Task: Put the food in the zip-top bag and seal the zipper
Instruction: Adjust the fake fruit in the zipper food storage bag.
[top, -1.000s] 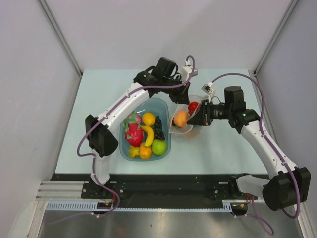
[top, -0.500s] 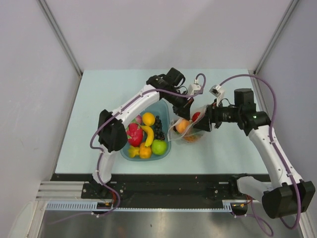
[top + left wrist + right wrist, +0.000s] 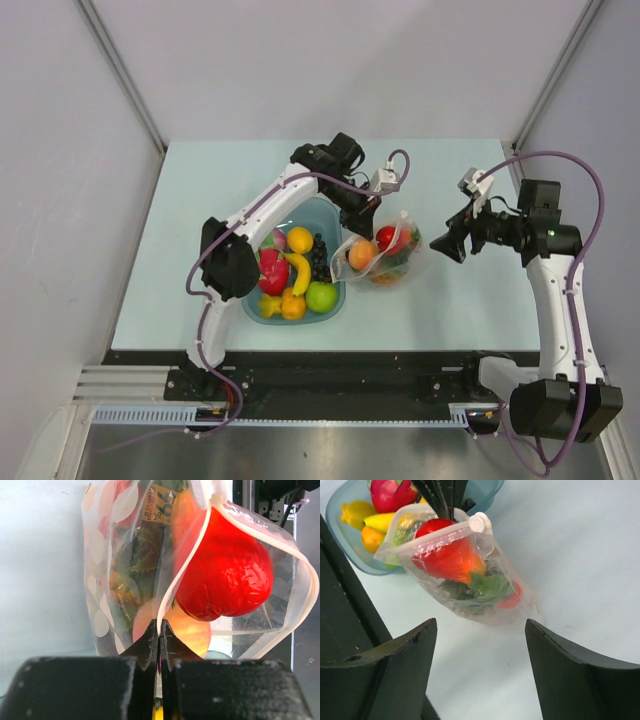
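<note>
The zip-top bag sags onto the table right of the tray, its mouth held up. Inside lie a red piece, a peach and green leaves. My left gripper is shut on the zipper strip at the far side of the mouth, which gapes open. A white slider sits at one end of the zipper. My right gripper is open, empty, and clear of the bag to its right.
The translucent blue tray stands left of the bag with a pink dragon fruit, banana, green apple, orange and dark grapes. The left arm reaches over the tray's far end.
My right gripper has opened, let go of the bag and pulled back to the right. The bag has slumped toward the table, held by the left gripper alone.
</note>
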{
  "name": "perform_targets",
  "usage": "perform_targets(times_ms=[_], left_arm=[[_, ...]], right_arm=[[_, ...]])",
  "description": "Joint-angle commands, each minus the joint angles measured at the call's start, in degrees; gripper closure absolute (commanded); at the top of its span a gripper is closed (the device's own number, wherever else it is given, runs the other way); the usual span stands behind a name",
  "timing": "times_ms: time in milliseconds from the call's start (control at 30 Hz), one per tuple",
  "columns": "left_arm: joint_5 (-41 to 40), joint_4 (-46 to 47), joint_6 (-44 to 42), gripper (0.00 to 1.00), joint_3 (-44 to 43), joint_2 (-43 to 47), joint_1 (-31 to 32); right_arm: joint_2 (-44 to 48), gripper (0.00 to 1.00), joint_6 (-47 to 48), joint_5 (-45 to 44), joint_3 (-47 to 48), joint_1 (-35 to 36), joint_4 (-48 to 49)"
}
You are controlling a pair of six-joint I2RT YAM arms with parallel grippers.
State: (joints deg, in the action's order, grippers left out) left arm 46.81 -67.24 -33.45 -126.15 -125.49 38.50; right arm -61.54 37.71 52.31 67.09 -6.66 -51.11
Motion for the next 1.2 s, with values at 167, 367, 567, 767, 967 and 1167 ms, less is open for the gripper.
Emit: perform_targets(times_ms=[167, 367, 567, 767, 967, 1167], left_arm=[[2.50, -0.96, -2.41, 0.99, -5.33, -0.81, 0.96], [1.45, -1.22, -3.11, 1.00, -5.87, -0.02, 2.02], [1.18, -1.31, -5.22, 1.00, -5.51, 0.69, 2.19], [1.71, -1.05, -7.15, 1.00, -5.51, 1.21, 2.54], [1.89, -1.22, -9.61, 1.00, -5.34, 1.39, 3.42], [3.54, -1.84, -13.65, 1.00, -4.90, 2.27, 4.48]], right_arm=[[-6.13, 0.33, 9.48, 8.33, 1.99, 4.36, 4.00], [-7.01, 0.35, 8.69, 7.63, 0.76, 8.41, 8.30], [-10.00, 0.35, 7.90, 8.50, 3.75, 7.10, 8.22], [-11.24, 0.35, 11.85, 9.74, 5.51, 1.74, 4.27], [-12.72, 0.32, 13.70, 11.14, 6.82, 2.35, 3.74], [-15.10, 0.30, 19.05, 10.70, 7.88, 3.84, 1.46]])
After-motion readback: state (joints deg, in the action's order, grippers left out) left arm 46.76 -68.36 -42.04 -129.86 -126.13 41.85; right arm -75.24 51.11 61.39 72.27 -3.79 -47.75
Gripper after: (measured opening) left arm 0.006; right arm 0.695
